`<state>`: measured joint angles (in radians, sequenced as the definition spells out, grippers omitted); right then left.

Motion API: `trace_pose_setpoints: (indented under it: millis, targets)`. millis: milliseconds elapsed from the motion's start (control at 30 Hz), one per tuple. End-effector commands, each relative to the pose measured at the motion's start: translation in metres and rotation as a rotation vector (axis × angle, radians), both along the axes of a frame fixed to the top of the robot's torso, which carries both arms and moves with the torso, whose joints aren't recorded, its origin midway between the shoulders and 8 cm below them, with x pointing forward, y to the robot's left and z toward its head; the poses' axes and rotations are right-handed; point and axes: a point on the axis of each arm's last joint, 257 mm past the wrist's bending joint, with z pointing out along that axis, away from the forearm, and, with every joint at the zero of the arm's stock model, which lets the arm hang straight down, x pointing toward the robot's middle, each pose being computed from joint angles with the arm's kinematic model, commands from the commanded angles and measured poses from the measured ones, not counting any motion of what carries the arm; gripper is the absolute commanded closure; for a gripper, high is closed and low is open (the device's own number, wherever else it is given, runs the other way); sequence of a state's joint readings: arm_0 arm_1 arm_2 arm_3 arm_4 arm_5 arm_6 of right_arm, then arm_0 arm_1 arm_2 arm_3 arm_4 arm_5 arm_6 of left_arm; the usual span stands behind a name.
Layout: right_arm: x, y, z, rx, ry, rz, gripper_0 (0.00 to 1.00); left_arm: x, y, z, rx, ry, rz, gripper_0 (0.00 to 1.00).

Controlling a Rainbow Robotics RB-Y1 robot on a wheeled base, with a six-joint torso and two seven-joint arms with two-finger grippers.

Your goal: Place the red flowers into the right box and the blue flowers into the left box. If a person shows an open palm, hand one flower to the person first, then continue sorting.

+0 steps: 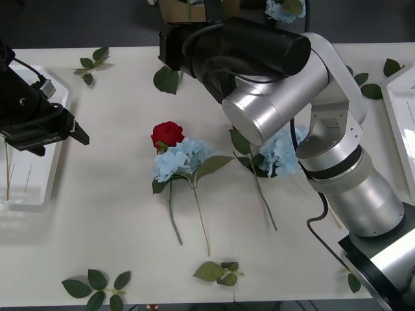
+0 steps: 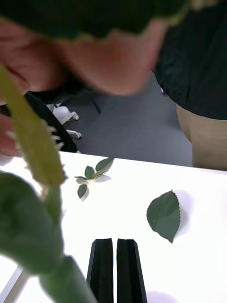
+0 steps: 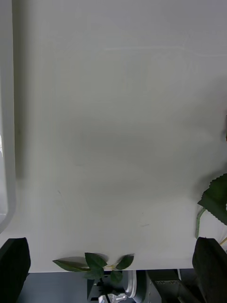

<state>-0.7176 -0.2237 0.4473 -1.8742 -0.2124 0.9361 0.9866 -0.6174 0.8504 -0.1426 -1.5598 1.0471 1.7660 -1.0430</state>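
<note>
A red flower (image 1: 167,134) lies mid-table, touching a blue flower (image 1: 181,159). My right arm partly covers another blue flower (image 1: 285,152). That arm reaches to the far edge, where a third blue flower (image 1: 282,8) hangs. My right gripper (image 2: 116,270) is shut, and a blurred green stem (image 2: 33,142) runs close past its fingers. The person's hand (image 2: 109,61) is right above the stem. My left gripper (image 1: 71,133) hangs open beside the left box (image 1: 39,162), nothing between its fingers (image 3: 210,265). The right box (image 1: 402,103) shows at the right edge.
Loose leaf sprigs lie at the far left (image 1: 94,61), the near left (image 1: 97,285) and the near middle (image 1: 217,272). A single leaf (image 1: 167,79) lies near the far edge, and more leaves (image 1: 373,87) sit by the right box. The person's tan trousers (image 2: 208,137) stand behind the table.
</note>
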Motion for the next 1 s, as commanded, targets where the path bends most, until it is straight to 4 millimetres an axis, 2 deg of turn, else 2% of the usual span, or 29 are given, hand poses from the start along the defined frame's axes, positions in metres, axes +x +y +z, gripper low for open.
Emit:
trace_pose_setpoints:
  millis: [33,300,367,433,500,767,1000]
  targets:
    - [-0.001,0.000,0.021,-0.045,-0.083,0.022,1.00,0.010,-0.013,0.020,0.013,-0.044,-0.019,0.00]
    - [0.000,-0.001,0.023,-0.042,-0.093,0.018,0.99,0.010,-0.012,0.020,0.018,-0.045,-0.022,0.00]
    - [0.000,-0.001,0.024,-0.044,-0.099,0.018,0.69,0.011,-0.012,0.020,0.017,-0.046,-0.021,0.00]
    - [0.001,-0.002,0.026,-0.039,-0.102,0.016,0.26,0.011,-0.011,0.020,0.019,-0.047,-0.022,0.00]
    - [0.001,-0.003,0.027,-0.036,-0.101,0.017,0.01,0.011,-0.010,0.020,0.021,-0.047,-0.019,0.00]
    - [0.002,-0.004,0.028,-0.035,-0.100,0.017,0.00,0.011,-0.011,0.019,0.022,-0.047,-0.021,0.00]
    - [0.002,-0.008,0.026,-0.024,-0.077,0.029,0.00,0.015,-0.034,0.008,0.040,-0.041,-0.044,0.00]
